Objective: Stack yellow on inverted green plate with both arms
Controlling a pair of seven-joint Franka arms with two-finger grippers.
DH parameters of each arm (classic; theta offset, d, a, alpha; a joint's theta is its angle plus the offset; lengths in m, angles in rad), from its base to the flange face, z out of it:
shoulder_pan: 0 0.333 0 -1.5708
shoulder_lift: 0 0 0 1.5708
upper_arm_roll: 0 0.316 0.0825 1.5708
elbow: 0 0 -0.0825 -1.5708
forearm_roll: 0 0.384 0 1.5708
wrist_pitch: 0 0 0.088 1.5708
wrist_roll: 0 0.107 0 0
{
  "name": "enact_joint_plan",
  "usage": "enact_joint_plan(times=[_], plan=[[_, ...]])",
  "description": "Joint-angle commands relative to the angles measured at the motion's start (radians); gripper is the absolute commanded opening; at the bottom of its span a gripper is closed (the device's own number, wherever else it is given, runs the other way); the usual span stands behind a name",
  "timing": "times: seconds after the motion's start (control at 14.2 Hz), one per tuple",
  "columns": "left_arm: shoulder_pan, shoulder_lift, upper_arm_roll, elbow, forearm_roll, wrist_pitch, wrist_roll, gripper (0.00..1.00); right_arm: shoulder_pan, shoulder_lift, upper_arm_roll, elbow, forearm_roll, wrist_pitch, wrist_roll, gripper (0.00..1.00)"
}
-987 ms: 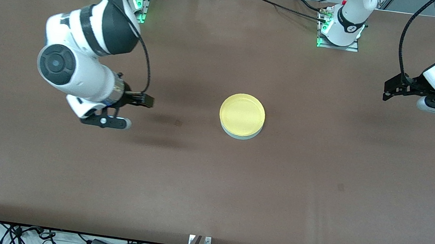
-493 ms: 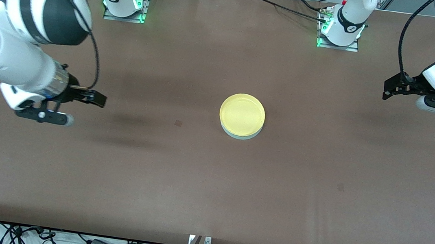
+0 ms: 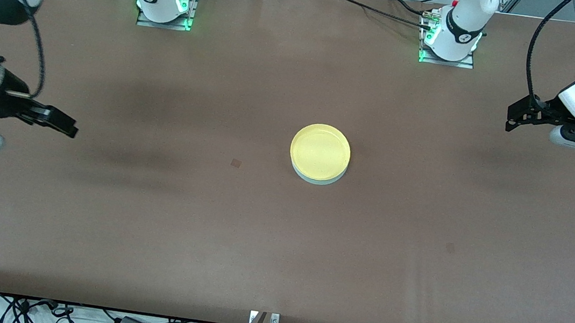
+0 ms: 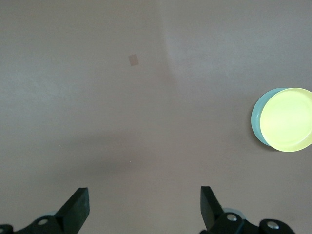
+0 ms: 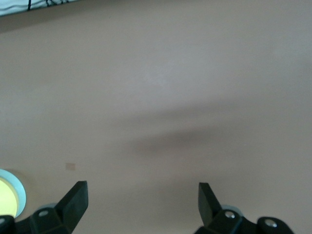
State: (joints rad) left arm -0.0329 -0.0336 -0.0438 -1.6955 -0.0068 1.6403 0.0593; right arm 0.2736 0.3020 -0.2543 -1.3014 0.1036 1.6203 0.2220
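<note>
The yellow plate (image 3: 320, 151) sits right side up on the green plate (image 3: 318, 180) in the middle of the table; only a thin rim of the green plate shows under it. Both also show in the left wrist view, yellow (image 4: 287, 119) on green (image 4: 257, 119), and at the edge of the right wrist view, yellow (image 5: 6, 199) on green (image 5: 17, 187). My left gripper (image 3: 510, 121) is open and empty, over bare table at the left arm's end. My right gripper (image 3: 70, 129) is open and empty, over bare table at the right arm's end.
A small dark patch (image 3: 236, 163) marks the brown table cover beside the plates, toward the right arm's end. The arm bases (image 3: 165, 1) (image 3: 450, 39) stand along the table's edge farthest from the front camera. Cables lie along the edge nearest it.
My right arm has swung away from the plates toward its end of the table, gripper open and empty. The left arm and the plates have not moved.
</note>
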Motion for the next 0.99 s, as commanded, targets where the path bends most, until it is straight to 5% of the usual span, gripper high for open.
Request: enact_joint_plan(times=[0.0,0.14,0.63,0.92], plan=[[0.007,-0.009,-0.014,0.013,-0.012,-0.022,0.004,1.0,-0.208,-0.061,0.192,-0.013,-0.048,-0.008,-0.036,1.0],[0.007,-0.009,-0.014,0.013,-0.012,-0.022,0.004,1.0,-0.299,-0.101,0.243,-0.038,-0.051,-0.007,-0.108,1.0],[0.007,-0.009,-0.014,0.013,-0.012,-0.022,0.004,1.0,-0.318,-0.133,0.244,-0.045,-0.151,-0.076,-0.216,1.0],[0.007,-0.009,-0.014,0.013,-0.012,-0.022,0.004,1.0,-0.321,-0.187,0.242,-0.155,-0.147,-0.012,-0.228,1.0]])
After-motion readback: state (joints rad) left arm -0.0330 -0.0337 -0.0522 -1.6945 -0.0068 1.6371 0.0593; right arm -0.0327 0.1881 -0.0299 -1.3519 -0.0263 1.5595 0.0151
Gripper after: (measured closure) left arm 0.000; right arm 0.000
